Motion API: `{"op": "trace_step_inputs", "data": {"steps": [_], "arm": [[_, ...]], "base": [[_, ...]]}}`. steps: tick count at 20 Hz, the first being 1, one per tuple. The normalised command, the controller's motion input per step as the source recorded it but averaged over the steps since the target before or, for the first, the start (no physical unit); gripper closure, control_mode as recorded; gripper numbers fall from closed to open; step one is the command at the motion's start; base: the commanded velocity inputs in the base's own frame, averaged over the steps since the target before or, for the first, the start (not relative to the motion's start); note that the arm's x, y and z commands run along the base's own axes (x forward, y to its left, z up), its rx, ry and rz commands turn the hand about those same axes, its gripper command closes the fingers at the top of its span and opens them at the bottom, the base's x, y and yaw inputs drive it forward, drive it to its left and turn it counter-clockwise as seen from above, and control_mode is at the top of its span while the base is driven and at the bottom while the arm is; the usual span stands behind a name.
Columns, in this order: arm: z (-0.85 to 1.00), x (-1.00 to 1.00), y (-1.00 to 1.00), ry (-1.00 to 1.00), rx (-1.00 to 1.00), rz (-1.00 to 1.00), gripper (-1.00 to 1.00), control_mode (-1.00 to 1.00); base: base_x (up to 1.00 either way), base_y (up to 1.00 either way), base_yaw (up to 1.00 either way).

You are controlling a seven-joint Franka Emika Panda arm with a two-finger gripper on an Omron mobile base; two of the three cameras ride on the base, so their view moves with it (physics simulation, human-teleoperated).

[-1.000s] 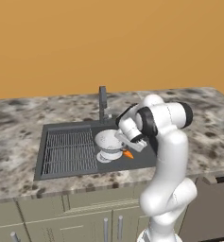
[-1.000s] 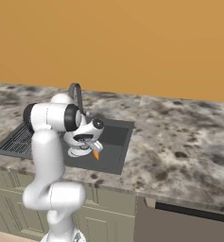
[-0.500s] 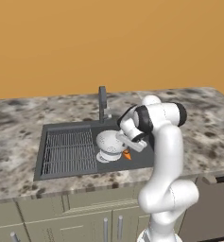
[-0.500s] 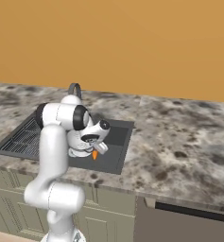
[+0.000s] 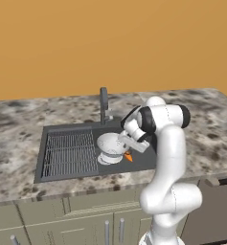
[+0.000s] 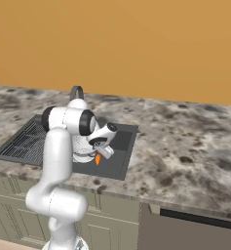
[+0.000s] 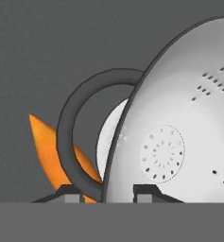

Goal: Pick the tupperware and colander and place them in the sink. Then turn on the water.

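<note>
Dark ribbed sink (image 5: 69, 155), perforated white colander (image 5: 111, 145)

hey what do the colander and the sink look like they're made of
The colander looks like matte white plastic or enamel: smooth, evenly white, with tiny punched holes visible in the hand view; which one is unclear. The sink looks like dark grey matte composite or coated metal, flat and without shine.
</note>
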Motion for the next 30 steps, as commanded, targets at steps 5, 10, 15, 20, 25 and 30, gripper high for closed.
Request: {"op": "trace_step_inputs", "data": {"steps": [5, 10, 15, 20, 25, 30], "arm": [[0.00, 0.00, 0.00, 0.01, 0.00, 0.00, -1.00, -1.00], [0.15, 0.00, 0.00, 0.02, 0.00, 0.00, -1.00, -1.00], [0.51, 0.00, 0.00, 0.04, 0.00, 0.00, -1.00, -1.00], [0.72, -0.14, -0.01, 0.12, 0.00, 0.00, -1.00, -1.00], [0.62, -0.45, -0.05, 0.10, 0.00, 0.00, -1.00, -1.00], [0.60, -0.62, -0.07, 0.06, 0.00, 0.00, -1.00, -1.00]], "base": [[0.00, 0.00, 0.00], [0.00, 0.00, 0.00], [0.00, 0.00, 0.00], [0.00, 0.00, 0.00], [0.00, 0.00, 0.00], [0.00, 0.00, 0.00]]}}
